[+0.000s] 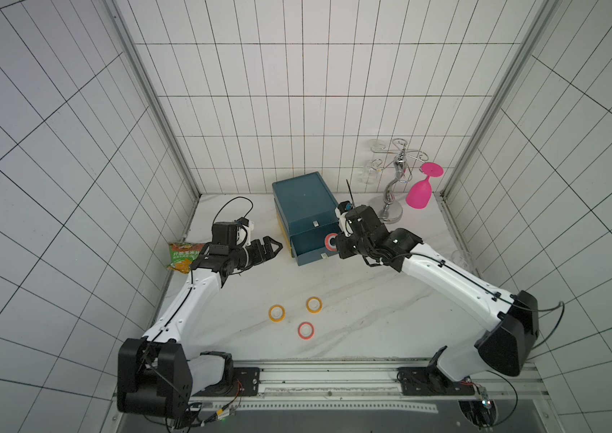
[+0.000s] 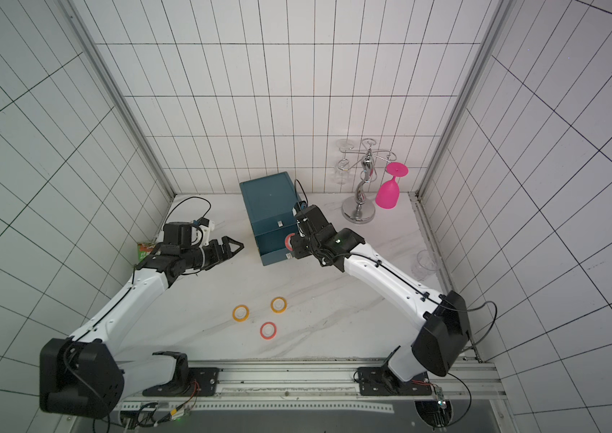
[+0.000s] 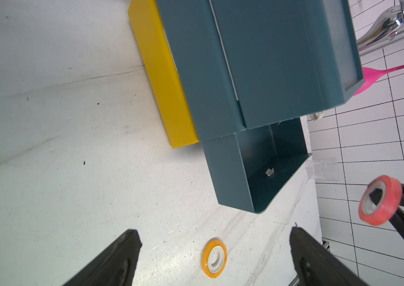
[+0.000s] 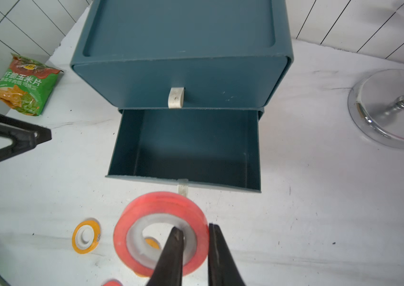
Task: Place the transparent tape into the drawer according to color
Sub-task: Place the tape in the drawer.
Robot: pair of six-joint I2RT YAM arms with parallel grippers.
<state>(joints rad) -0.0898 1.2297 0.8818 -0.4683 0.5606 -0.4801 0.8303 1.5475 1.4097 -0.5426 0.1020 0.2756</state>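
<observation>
The right gripper pinches the red roll by its wall near the front lip of the open drawer, so releasing here could drop it outside.

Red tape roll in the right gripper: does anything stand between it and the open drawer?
Nothing visible does. The right gripper holds the red tape roll close to the open drawer, which looks empty.

Green snack bag, white Chinese characters 纤脆玉米片 across its front, smaller line beneath illegible
</observation>
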